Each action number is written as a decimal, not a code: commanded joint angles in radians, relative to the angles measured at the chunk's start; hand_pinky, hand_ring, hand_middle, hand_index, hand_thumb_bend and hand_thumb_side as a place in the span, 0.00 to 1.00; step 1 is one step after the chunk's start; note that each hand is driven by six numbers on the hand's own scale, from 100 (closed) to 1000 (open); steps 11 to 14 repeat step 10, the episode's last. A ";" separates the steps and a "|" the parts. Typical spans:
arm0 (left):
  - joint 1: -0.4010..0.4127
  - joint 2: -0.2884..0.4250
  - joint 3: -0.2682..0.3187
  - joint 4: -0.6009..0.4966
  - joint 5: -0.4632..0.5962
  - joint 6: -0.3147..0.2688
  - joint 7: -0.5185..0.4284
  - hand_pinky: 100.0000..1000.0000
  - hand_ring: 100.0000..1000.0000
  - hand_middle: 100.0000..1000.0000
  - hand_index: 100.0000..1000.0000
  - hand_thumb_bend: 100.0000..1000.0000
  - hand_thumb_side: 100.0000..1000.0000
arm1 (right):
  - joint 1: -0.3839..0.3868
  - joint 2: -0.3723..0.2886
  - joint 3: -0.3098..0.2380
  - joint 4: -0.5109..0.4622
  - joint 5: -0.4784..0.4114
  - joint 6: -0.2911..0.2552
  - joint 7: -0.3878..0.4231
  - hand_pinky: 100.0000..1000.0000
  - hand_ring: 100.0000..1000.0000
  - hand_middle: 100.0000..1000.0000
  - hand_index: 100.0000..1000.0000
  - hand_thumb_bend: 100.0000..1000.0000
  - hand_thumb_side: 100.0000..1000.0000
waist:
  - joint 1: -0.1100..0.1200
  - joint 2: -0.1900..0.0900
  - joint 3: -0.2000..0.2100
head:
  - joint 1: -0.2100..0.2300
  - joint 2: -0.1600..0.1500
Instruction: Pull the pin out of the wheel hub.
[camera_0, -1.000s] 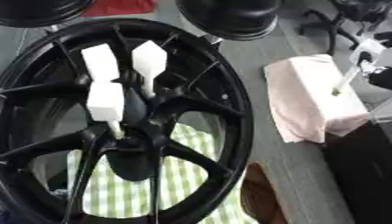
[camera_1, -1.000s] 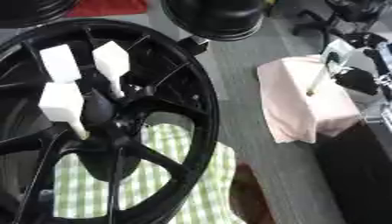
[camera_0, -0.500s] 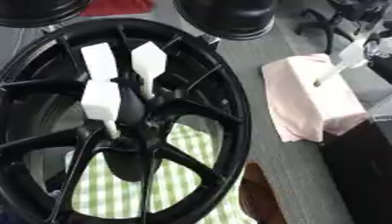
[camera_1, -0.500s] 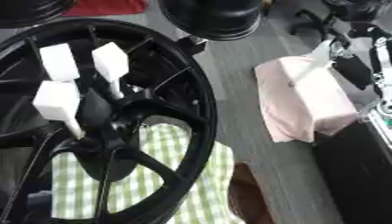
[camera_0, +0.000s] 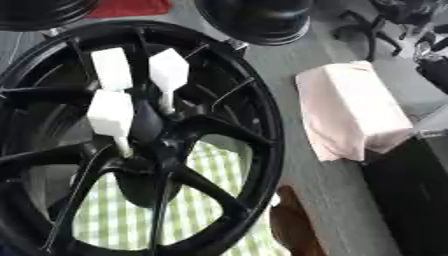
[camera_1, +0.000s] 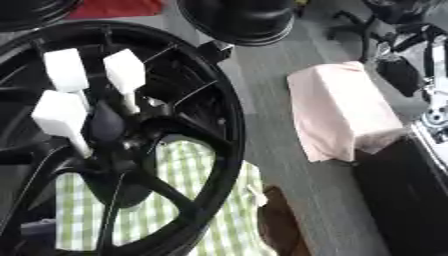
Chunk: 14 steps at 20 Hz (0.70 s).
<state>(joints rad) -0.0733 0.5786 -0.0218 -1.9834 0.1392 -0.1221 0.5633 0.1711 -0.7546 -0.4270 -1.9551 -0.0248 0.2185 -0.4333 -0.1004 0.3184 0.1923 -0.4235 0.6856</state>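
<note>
Gone from over the pink cloth (camera_0: 350, 107): the white pin.

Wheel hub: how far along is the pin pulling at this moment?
Done: a pulled white pin shows by the brown thing at the checkered cloth's right edge. In hand: nothing touches the wheel hub; the right hand shows only at the right edge, beyond the pink cloth. Left: three white-topped pins stand in the hub, to be pulled.
</note>
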 joint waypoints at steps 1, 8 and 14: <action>-0.011 0.021 0.001 -0.017 0.003 0.001 -0.002 0.87 0.70 0.58 0.70 0.37 0.59 | -0.026 -0.061 0.020 -0.042 -0.050 -0.047 0.023 0.94 0.93 0.41 0.68 0.00 0.55 | 0.006 -0.018 0.002 | -0.007 0.006; -0.027 0.028 -0.004 -0.017 0.008 -0.004 -0.012 0.87 0.70 0.58 0.70 0.38 0.59 | -0.150 -0.104 0.084 -0.045 -0.155 -0.153 0.127 0.95 0.91 0.44 0.68 0.00 0.56 | 0.004 -0.021 0.013 | -0.010 0.012; -0.031 0.031 -0.004 -0.017 0.008 -0.006 -0.013 0.87 0.70 0.58 0.70 0.37 0.59 | -0.177 -0.102 0.094 -0.045 -0.187 -0.184 0.147 0.96 0.91 0.42 0.68 0.00 0.56 | 0.003 -0.020 0.016 | -0.008 0.013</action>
